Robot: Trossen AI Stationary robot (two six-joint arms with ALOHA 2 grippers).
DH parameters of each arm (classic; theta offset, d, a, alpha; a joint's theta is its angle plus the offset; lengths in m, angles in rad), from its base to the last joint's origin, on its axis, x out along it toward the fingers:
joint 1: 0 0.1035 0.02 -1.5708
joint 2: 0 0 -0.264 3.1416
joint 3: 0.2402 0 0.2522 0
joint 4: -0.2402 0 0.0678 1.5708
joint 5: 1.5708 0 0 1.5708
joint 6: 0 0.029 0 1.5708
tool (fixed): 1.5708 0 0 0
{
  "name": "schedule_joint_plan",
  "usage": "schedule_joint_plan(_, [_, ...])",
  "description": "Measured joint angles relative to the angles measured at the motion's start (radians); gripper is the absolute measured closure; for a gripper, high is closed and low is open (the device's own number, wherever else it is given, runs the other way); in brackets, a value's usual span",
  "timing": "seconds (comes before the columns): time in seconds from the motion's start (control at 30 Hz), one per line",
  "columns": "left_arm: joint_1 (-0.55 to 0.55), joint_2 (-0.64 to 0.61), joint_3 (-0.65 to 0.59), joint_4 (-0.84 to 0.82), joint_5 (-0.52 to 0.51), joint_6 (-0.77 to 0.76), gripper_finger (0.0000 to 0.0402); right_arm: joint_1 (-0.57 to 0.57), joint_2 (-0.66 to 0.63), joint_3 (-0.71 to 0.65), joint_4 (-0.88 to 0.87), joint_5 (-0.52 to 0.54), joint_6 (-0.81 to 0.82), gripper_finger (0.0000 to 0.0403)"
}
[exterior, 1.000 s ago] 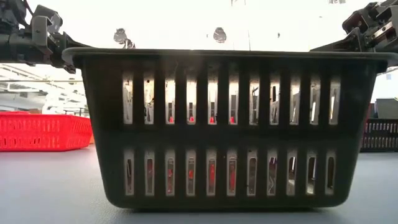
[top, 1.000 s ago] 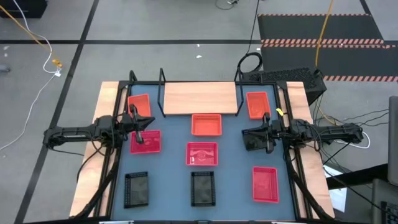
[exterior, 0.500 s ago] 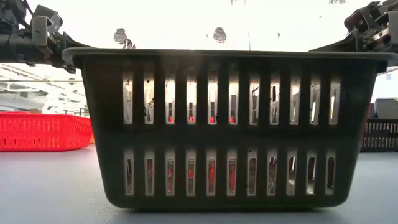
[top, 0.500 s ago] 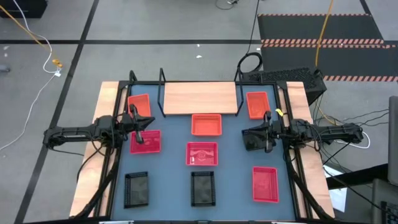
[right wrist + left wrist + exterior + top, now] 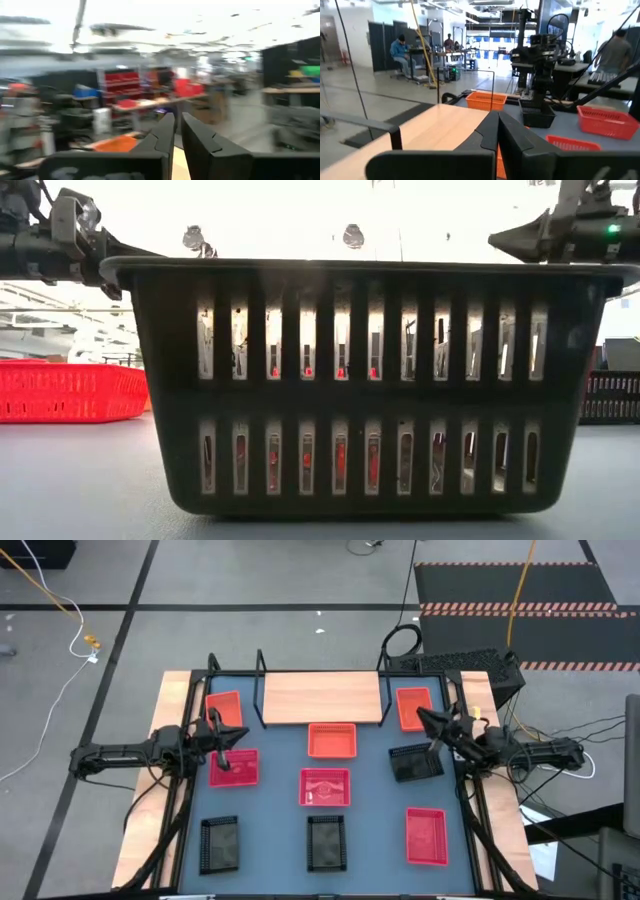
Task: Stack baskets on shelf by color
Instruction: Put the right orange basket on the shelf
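Nine baskets lie on the blue tabletop. The orange ones [image 5: 224, 708] [image 5: 332, 740] [image 5: 413, 707] are nearest the shelf [image 5: 320, 698], a bare wooden board at the far edge. Pinkish-red ones [image 5: 234, 768] [image 5: 325, 787] [image 5: 426, 836] and black ones [image 5: 219, 843] [image 5: 325, 841] [image 5: 413, 762] lie nearer. My left gripper [image 5: 238, 737] hovers shut above the left pinkish-red basket's far edge. My right gripper [image 5: 422, 720] is shut, raised and slanted toward the right orange basket. Neither holds anything.
The low view is filled by the near middle black basket [image 5: 370, 380], with a pinkish-red one [image 5: 65, 390] at its left. Black metal frame posts [image 5: 212, 665] stand beside the shelf. Wooden side strips [image 5: 165, 780] flank the blue top. People work in the room beyond.
My right gripper has swung from above the right black basket toward the table's far edge, tipping upward and rising a little. That basket now shows mostly and lies where it was. The left arm has kept still.
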Motion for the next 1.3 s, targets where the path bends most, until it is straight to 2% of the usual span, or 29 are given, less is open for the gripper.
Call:
schedule_joint_plan(0.17, [0.000,0.000,0.000,-0.049,-0.001,-0.018,0.0394,0.000,0.054,0.000,-0.002,0.009,-0.013,0.0376])
schedule_joint_plan(0.5, [0.000,0.000,0.002,-0.019,-0.002,0.052,0.0394,0.000,0.167,0.000,0.049,-0.018,-0.002,0.0376])
schedule_joint_plan(0.73, [0.000,0.007,0.133,-0.417,-0.059,-0.030,0.0388,0.000,0.275,0.000,0.194,-0.214,0.044,0.0376])
schedule_joint_plan(0.8, [-0.004,0.017,0.177,-0.510,-0.059,-0.035,0.0374,0.000,0.320,0.000,0.252,-0.244,0.037,0.0376])
schedule_joint_plan(0.93, [-0.017,0.063,0.223,-0.473,-0.071,-0.017,0.0320,0.001,0.413,0.005,0.319,-0.317,0.033,0.0368])
schedule_joint_plan(1.07, [-0.017,0.122,0.268,-0.492,-0.242,-0.029,0.0257,0.011,0.512,0.036,0.323,-0.388,0.040,0.0338])
schedule_joint_plan(1.13, [-0.016,0.152,0.273,-0.500,-0.298,-0.020,0.0232,0.030,0.560,0.044,0.326,-0.389,0.065,0.0318])
schedule_joint_plan(1.2, [-0.016,0.179,0.269,-0.531,-0.302,-0.001,0.0215,0.049,0.611,0.049,0.354,-0.387,0.077,0.0298])
schedule_joint_plan(1.3, [-0.013,0.241,0.262,-0.535,-0.303,-0.014,0.0200,0.063,0.673,0.051,0.431,-0.311,0.078,0.0275])
